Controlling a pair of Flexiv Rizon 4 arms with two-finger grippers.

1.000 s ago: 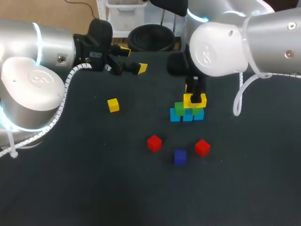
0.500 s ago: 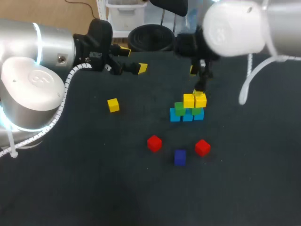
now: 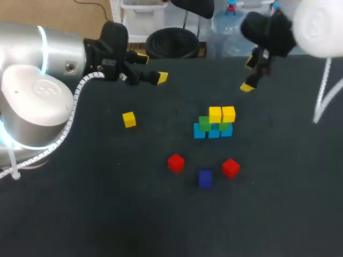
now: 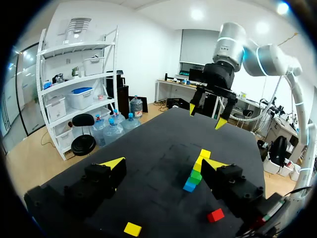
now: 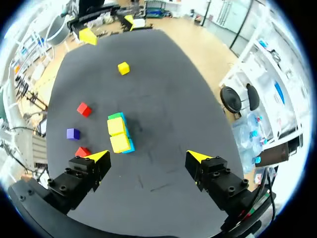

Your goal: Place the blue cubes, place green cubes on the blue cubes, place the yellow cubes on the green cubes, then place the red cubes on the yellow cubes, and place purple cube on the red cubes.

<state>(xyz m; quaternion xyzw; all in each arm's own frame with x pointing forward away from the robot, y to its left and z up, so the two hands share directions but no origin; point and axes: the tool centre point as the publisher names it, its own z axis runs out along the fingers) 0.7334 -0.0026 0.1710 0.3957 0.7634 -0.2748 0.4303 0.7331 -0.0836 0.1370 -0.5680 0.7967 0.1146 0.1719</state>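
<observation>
The stack stands mid-table: a row of blue cubes (image 3: 213, 131), green cubes (image 3: 204, 122) on them, and two yellow cubes (image 3: 222, 114) side by side on top; it also shows as the stack (image 4: 195, 173) and stack (image 5: 119, 134) in the wrist views. A loose yellow cube (image 3: 128, 119) lies to the left. Two red cubes (image 3: 176, 163) (image 3: 230, 167) and the purple cube (image 3: 205, 178) lie nearer the front. My right gripper (image 3: 249, 75) hangs open and empty, up and behind the stack to the right. My left gripper (image 3: 150, 68) stands open and empty at the back left.
The dark table (image 3: 107, 203) has wide bare room at the front and on both sides. From the right wrist, the loose yellow cube (image 5: 123, 68), the red cubes (image 5: 83, 109) (image 5: 81, 151) and the purple cube (image 5: 73, 133) lie apart from one another.
My right gripper opened off the yellow cube, leaving it on the stack, then rose and moved back and to the right. The left arm has kept still.
</observation>
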